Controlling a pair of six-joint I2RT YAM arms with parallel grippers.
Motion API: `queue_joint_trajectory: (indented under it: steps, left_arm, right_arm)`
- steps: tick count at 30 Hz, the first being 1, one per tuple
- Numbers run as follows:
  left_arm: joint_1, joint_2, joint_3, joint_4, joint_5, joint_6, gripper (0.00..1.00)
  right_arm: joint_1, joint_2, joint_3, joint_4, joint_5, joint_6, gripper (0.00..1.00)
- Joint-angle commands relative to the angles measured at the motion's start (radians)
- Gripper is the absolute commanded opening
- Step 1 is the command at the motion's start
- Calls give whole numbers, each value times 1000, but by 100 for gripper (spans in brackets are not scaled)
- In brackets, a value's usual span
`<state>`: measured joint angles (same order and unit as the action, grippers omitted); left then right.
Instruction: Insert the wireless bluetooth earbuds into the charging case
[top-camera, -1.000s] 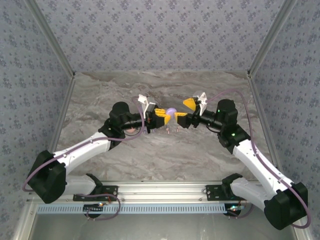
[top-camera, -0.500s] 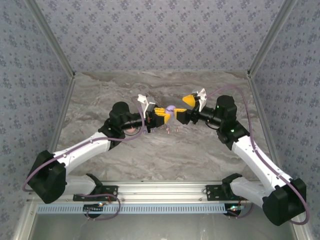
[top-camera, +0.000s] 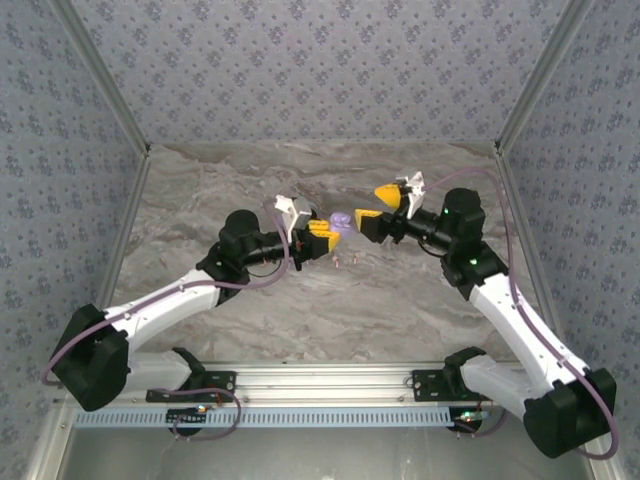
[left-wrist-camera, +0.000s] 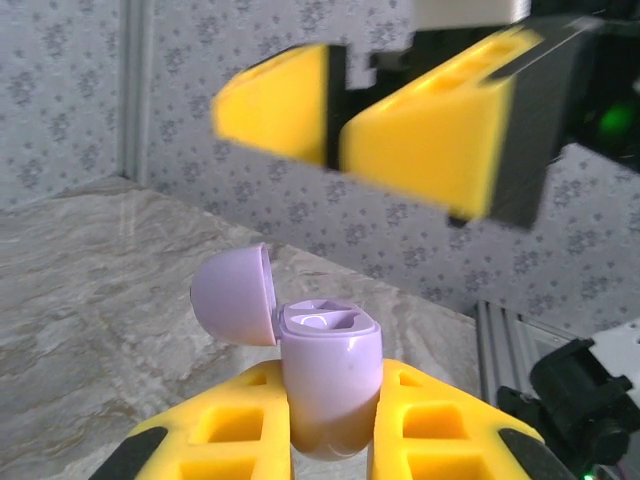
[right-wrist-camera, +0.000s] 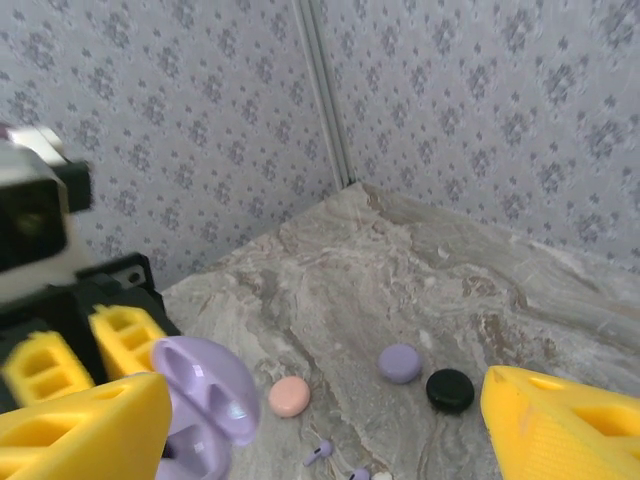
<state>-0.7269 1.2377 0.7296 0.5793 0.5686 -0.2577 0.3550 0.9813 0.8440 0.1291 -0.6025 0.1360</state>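
Observation:
My left gripper (left-wrist-camera: 330, 445) is shut on a lilac charging case (left-wrist-camera: 330, 385) and holds it upright above the table. The case's round lid (left-wrist-camera: 235, 297) is swung open to the left and both sockets look empty. From above, the left gripper (top-camera: 328, 229) and the case (top-camera: 340, 220) sit mid-table. My right gripper (top-camera: 376, 203) hovers open just right of the case, nothing between its yellow fingers (left-wrist-camera: 430, 140). Below, lilac earbuds (right-wrist-camera: 318, 453) lie on the marble, and they show as small specks (top-camera: 345, 262) from above.
On the marble table (right-wrist-camera: 420, 270) lie three round discs: pink (right-wrist-camera: 290, 396), lilac (right-wrist-camera: 400, 363) and black (right-wrist-camera: 450, 390). A pale earbud (right-wrist-camera: 382, 477) peeks in at the bottom edge. Patterned walls and metal posts (top-camera: 120, 110) enclose the table.
My right gripper has risen and drawn back to the right, away from the case. The left gripper has stayed in place, still holding the open case.

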Motion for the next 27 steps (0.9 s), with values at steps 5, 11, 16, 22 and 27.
queue_joint_trajectory:
  steps: [5, 11, 16, 22, 27]
  left_arm:
    - [-4, -100, -55, -5, -160, 57, 0]
    - [-5, -219, -91, -83, -207, 104, 0]
    - [-4, -345, -116, -150, -237, 146, 0]
    - [-4, -473, -139, -193, -268, 176, 0]
    - [-4, -532, -148, -199, -270, 179, 0]
  right_arm:
    - [-12, -50, 12, -192, 61, 24, 84]
    - [-3, 92, 29, -301, 120, 115, 72]
    - [91, 293, 136, -437, 213, 137, 62]
    - [186, 537, 286, -516, 273, 216, 54]
    - [277, 736, 445, -591, 317, 219, 48]
